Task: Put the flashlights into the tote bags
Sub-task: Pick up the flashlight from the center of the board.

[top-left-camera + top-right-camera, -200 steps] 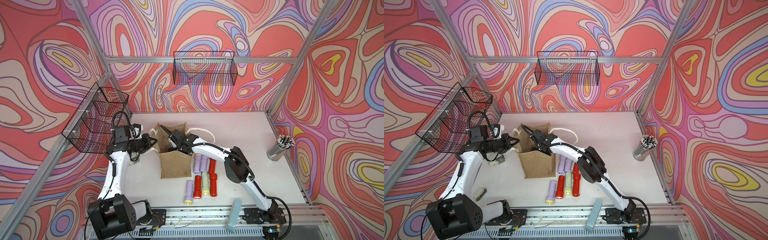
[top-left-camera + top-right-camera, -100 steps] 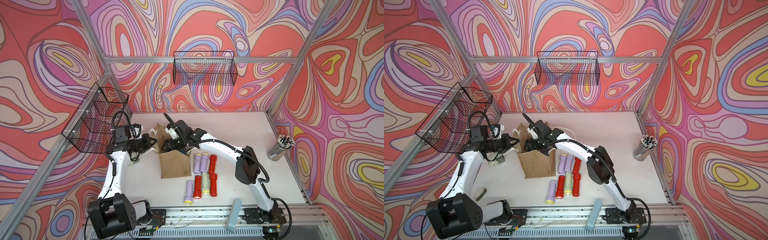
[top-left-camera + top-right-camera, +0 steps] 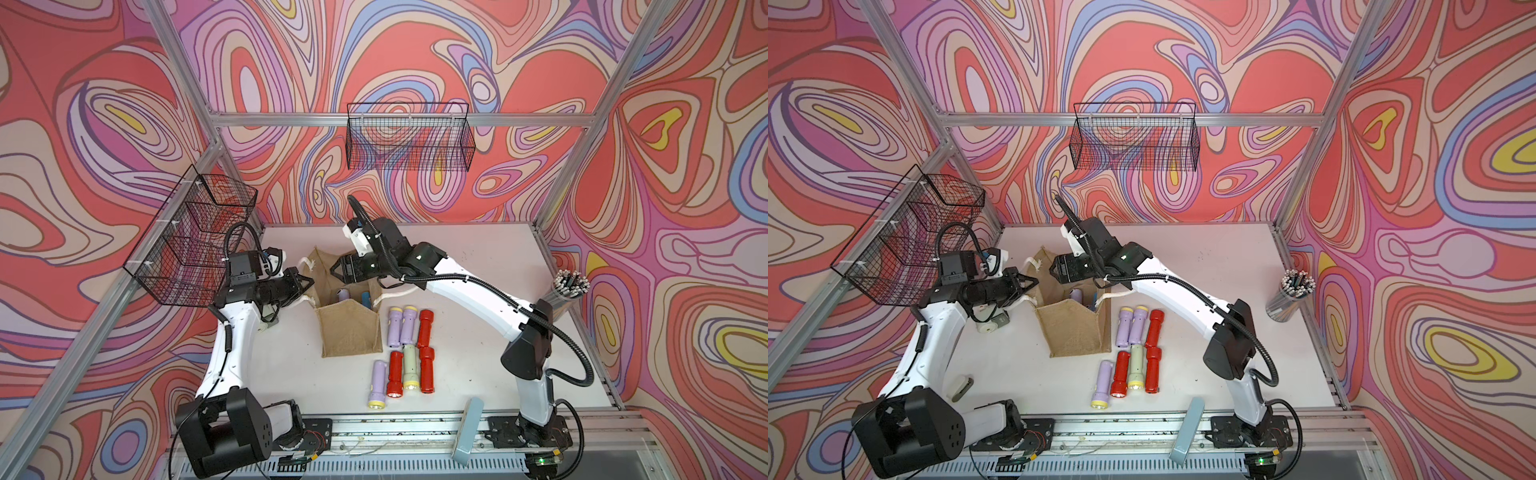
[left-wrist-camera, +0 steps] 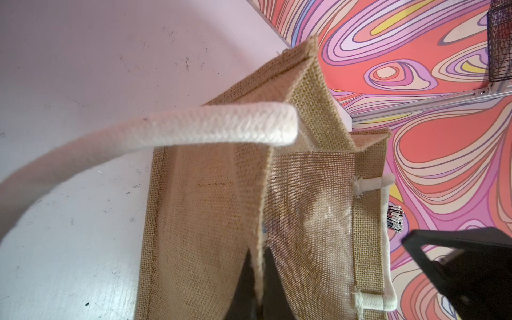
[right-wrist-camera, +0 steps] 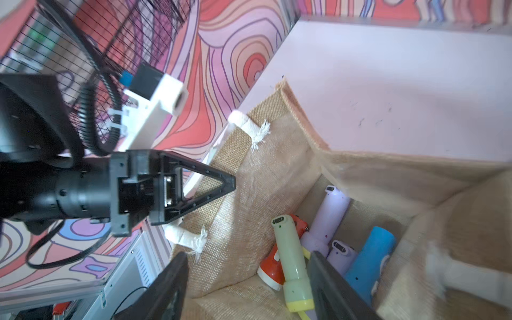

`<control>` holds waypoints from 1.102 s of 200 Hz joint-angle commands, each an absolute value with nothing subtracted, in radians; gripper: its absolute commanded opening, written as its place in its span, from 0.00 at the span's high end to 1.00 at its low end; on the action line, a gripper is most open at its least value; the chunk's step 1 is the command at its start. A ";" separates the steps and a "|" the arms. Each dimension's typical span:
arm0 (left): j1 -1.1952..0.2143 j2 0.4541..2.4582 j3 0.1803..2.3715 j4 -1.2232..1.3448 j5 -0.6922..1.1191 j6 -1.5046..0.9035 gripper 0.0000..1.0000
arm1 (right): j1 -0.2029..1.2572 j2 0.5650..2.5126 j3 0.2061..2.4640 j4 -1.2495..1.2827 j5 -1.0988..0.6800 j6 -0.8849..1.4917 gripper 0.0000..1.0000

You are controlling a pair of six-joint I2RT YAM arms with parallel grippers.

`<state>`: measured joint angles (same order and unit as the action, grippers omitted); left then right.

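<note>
Pinching tote bag (image 3: 351, 332) rim with left pincer (image 3: 308, 286); spread, empty at right pincer (image 3: 337, 272), frame centre. Could snag rope handle (image 3: 392, 294), tip bag, spill flashlights (image 5: 291, 257).

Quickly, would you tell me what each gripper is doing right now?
Left gripper: closed on the tote bag rim.
Right gripper: open, holding nothing.

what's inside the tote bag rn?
Right wrist view, in the tote bag: a pale green flashlight, a red flashlight, two lilac flashlights, a blue flashlight. The walls and the pile hide the floor beneath.
</note>
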<state>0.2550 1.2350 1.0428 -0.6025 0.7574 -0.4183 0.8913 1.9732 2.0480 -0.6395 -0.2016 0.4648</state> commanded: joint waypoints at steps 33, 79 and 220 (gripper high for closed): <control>0.259 1.230 1.057 -0.606 0.716 -0.401 1.00 | 0.890 1.778 1.879 -0.649 -0.079 0.504 0.33; 0.259 1.238 1.064 -0.608 0.712 -0.400 1.00 | 0.889 1.610 1.675 -0.643 -0.018 0.597 0.35; 0.259 1.218 1.070 -0.638 0.683 -0.384 1.00 | 1.237 1.558 1.346 -0.737 0.270 1.046 0.46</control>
<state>0.2550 1.2320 1.0473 -0.6189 0.7052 -0.4107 1.1782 1.5391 1.3880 -0.6872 0.1860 0.9432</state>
